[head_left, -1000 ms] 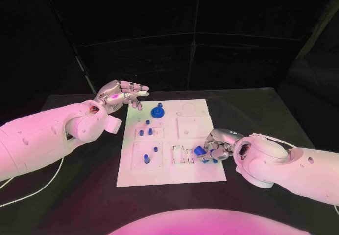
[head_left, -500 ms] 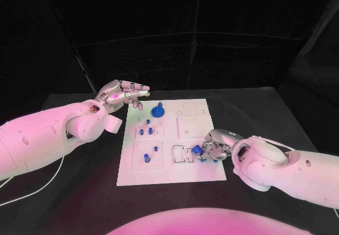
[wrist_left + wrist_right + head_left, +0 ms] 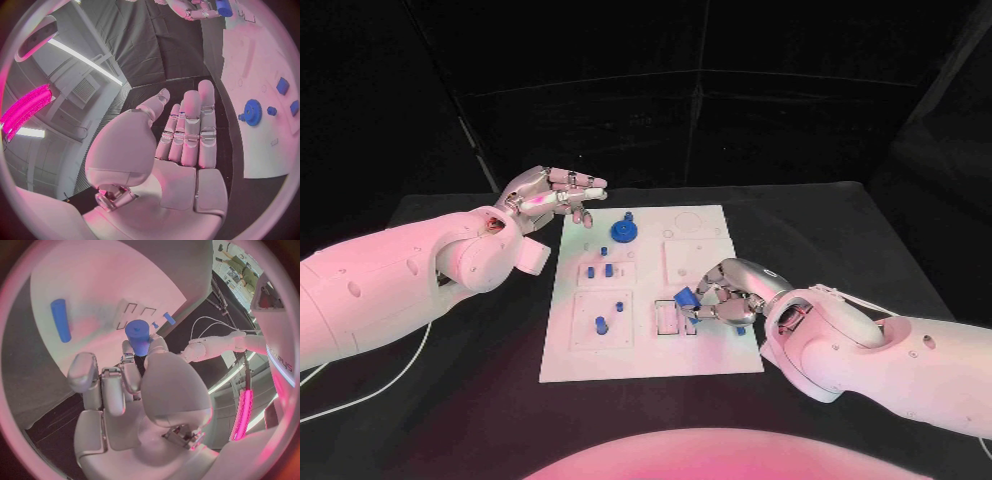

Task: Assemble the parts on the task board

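My right hand (image 3: 728, 296) pinches a blue cylinder (image 3: 137, 336) over the task board (image 3: 711, 355); my left hand (image 3: 548, 193) hangs empty, fingers together, beside its far corner.

The left silver many-fingered robot hand (image 3: 554, 196) hangs raised on its white arm, palm open, fingers straight and close together, holding nothing; the right silver robot hand (image 3: 728, 294) pinches a small blue cylindrical part (image 3: 138, 337) between thumb and fingertips
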Controlling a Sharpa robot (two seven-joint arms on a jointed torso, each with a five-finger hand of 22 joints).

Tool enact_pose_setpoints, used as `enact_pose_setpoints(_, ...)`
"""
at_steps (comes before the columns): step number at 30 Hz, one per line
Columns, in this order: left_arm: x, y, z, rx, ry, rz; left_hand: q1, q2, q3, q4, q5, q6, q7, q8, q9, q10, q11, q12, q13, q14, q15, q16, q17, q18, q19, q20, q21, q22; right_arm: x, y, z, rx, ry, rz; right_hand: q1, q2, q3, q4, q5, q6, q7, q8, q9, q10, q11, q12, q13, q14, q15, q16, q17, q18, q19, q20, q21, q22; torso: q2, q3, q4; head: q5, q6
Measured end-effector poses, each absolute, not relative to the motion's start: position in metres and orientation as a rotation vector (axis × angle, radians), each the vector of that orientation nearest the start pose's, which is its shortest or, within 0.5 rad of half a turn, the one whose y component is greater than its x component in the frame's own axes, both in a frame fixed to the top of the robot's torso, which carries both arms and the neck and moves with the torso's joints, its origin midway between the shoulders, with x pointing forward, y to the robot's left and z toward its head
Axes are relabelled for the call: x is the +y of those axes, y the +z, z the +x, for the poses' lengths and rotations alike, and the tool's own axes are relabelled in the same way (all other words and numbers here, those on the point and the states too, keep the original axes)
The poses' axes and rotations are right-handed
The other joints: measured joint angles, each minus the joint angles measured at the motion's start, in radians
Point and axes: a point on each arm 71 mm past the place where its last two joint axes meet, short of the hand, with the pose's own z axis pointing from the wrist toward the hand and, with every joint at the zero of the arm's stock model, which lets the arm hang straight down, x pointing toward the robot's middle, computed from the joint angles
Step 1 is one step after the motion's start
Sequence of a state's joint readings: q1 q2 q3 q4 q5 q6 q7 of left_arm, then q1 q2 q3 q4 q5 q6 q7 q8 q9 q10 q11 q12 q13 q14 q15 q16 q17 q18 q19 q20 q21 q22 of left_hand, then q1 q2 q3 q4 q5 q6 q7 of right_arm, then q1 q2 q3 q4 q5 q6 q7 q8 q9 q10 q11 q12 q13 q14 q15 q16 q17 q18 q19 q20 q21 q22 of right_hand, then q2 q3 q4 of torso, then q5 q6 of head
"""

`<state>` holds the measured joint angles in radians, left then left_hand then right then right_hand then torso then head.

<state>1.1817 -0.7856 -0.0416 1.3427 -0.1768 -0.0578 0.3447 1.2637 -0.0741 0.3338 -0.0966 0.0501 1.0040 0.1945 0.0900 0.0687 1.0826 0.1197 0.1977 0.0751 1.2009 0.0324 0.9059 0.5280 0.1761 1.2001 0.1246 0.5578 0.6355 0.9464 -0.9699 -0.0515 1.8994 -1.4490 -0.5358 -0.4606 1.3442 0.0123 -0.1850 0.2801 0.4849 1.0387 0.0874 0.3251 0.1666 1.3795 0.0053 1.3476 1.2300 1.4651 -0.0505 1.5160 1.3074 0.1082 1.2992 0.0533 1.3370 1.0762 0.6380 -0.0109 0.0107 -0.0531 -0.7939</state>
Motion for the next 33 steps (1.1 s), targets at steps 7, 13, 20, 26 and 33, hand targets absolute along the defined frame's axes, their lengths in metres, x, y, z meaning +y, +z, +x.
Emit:
enact_pose_setpoints(7,0.218,-0.200,0.510,1.614,-1.584,-0.924,0.000,0.000,0.000,0.000,0.000,0.000,0.000,0.000,0.000,0.000,0.000,0.000,0.000,0.000,0.000,0.000,0.000,0.000,0.000,0.000,0.000,-0.001,-0.162,-0.253,0.365,1.844,0.689,0.216,-0.006,0.006,-0.013,0.011,0.000,0.004,0.003,0.000,0.000,0.000,0.000,0.000,0.001,0.000,0.000,0.000,0.000,0.000,0.000,0.000,0.000,0.000,0.001,-0.0006,0.0000,0.004,0.000)
enact_pose_setpoints(13,0.217,-0.200,0.510,1.615,-1.586,-0.924,0.000,0.000,0.000,0.000,0.000,0.000,0.000,0.000,0.000,0.000,0.000,0.000,0.000,0.000,0.000,0.000,0.000,0.000,0.000,0.000,0.000,-0.001,-0.155,-0.259,0.368,1.886,0.677,0.224,-0.031,0.029,-0.033,0.010,-0.018,0.009,0.007,0.000,0.001,0.000,0.000,-0.002,0.001,0.004,-0.004,0.000,0.000,0.000,0.000,0.000,0.000,0.000,0.001,-0.0008,0.0002,0.011,-0.002)
enact_pose_setpoints(20,0.217,-0.200,0.510,1.616,-1.587,-0.923,0.000,0.000,-0.003,0.003,0.000,0.000,0.000,0.000,0.000,0.000,0.000,0.000,0.000,0.000,0.000,0.000,0.000,0.000,0.000,0.000,0.000,-0.001,-0.153,-0.264,0.370,1.927,0.644,0.236,-0.067,0.028,-0.045,0.012,-0.028,0.023,-0.002,0.008,0.048,0.004,-0.004,-0.012,0.000,0.000,-0.007,0.000,0.001,0.000,0.000,0.000,0.000,0.000,0.001,-0.0006,-0.0002,0.015,-0.005)
enact_pose_setpoints(26,0.217,-0.200,0.510,1.617,-1.589,-0.923,0.000,0.000,-0.003,0.003,0.000,0.000,0.000,0.000,0.000,0.000,0.000,0.000,0.000,0.000,0.000,0.000,0.000,0.000,0.000,0.000,0.000,-0.001,-0.153,-0.265,0.370,1.946,0.627,0.241,-0.093,0.034,-0.061,0.011,-0.040,0.041,-0.017,0.015,0.058,0.009,-0.009,-0.013,0.006,0.000,-0.014,0.000,0.001,0.000,0.004,-0.004,0.000,0.000,0.001,0.0001,-0.0010,0.015,-0.007)
enact_pose_setpoints(33,0.216,-0.200,0.510,1.618,-1.590,-0.923,-0.001,0.001,-0.003,0.003,0.000,0.000,0.000,0.000,0.000,0.000,0.000,0.000,0.000,0.000,0.000,0.000,0.000,0.000,0.000,0.000,0.000,-0.001,-0.152,-0.267,0.371,1.958,0.613,0.248,-0.115,0.034,-0.078,0.011,-0.049,0.055,-0.030,0.021,0.066,0.009,-0.009,-0.020,0.003,0.000,-0.014,0.000,0.000,0.000,0.000,-0.007,0.000,-0.004,0.001,0.0002,-0.0015,0.013,-0.008)
